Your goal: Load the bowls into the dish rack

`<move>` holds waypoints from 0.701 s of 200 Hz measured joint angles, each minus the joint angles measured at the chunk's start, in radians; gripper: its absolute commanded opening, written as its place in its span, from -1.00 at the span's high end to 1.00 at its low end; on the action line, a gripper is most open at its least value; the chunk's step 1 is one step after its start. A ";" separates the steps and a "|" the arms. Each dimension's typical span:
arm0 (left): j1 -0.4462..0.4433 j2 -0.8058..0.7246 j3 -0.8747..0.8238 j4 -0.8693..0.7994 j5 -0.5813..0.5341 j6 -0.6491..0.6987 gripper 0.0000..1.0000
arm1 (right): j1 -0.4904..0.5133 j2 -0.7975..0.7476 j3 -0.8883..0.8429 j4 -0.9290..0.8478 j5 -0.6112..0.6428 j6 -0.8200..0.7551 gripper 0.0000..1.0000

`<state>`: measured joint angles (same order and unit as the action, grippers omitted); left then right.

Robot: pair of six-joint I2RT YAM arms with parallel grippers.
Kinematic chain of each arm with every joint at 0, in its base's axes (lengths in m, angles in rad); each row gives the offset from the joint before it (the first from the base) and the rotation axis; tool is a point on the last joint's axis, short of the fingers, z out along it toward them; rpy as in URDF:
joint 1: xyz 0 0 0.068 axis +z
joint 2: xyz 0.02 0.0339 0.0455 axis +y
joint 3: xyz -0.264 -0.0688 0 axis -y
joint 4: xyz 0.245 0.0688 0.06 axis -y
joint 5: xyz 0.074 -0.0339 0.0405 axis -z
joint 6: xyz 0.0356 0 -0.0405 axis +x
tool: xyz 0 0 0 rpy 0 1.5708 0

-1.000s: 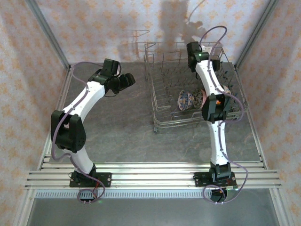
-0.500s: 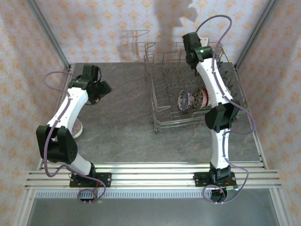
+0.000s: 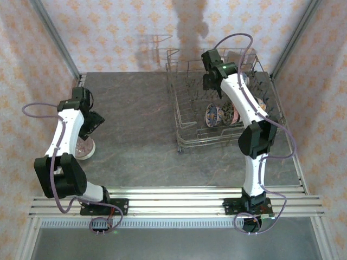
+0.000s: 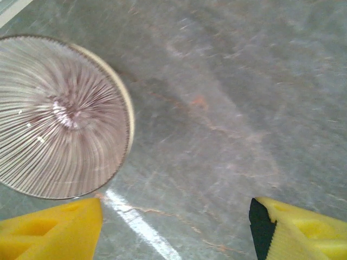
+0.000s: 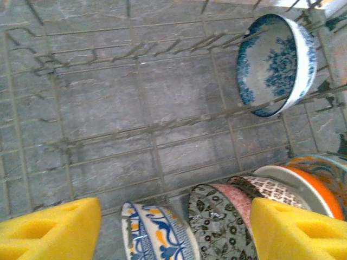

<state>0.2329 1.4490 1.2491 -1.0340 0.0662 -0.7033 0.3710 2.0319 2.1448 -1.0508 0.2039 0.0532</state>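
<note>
Detail came from the wrist cameras. The left wrist view showed the pink bowl [image 4: 59,116] as finely ribbed and sitting upright on the grey table [image 4: 233,108]. The left gripper [image 4: 176,233] hung just beside it, its yellow fingertips [image 4: 51,230] spread wide with bare table between them and nothing held.

The right wrist view looked down through the right gripper [image 5: 173,230], equally wide and empty, into the dish rack [image 5: 146,130], and there the patterns of the bowls could be read. The overhead view gave the layout instead. The rack stood at the back right of the table and the pink bowl lay well apart from it, near the left edge.

A second earlier the left arm had reached toward the middle of the table. Since then it had swung back to the left edge, over the pink bowl. The right gripper had shifted leftward along the back of the rack. The bowls in the rack had not moved.

In the rack, a blue-and-white bowl [image 5: 276,65] stood on edge among the tines by itself. Close under the right fingers ran a row of bowls on edge: a blue-and-orange bowl [image 5: 154,230], a dark floral bowl [image 5: 217,222], a brown patterned bowl [image 5: 268,189] and an orange bowl [image 5: 312,187].
</note>
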 measured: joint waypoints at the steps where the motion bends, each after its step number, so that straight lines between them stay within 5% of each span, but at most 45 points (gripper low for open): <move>1: 0.001 0.000 -0.002 0.000 0.000 0.000 -0.47 | 0.001 -0.001 -0.002 0.000 -0.003 0.000 -0.44; 76: 0.097 0.084 -0.074 0.039 -0.001 0.032 -0.35 | -0.001 -0.012 -0.032 0.037 -0.071 -0.008 -0.43; 140: 0.104 0.175 -0.074 0.101 0.000 0.079 0.01 | -0.001 -0.012 -0.032 0.042 -0.078 -0.011 -0.43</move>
<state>0.3367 1.6241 1.1751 -0.9325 0.0658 -0.6239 0.3698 2.0197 2.1132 -1.0088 0.1261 0.0418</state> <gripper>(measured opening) 0.538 0.716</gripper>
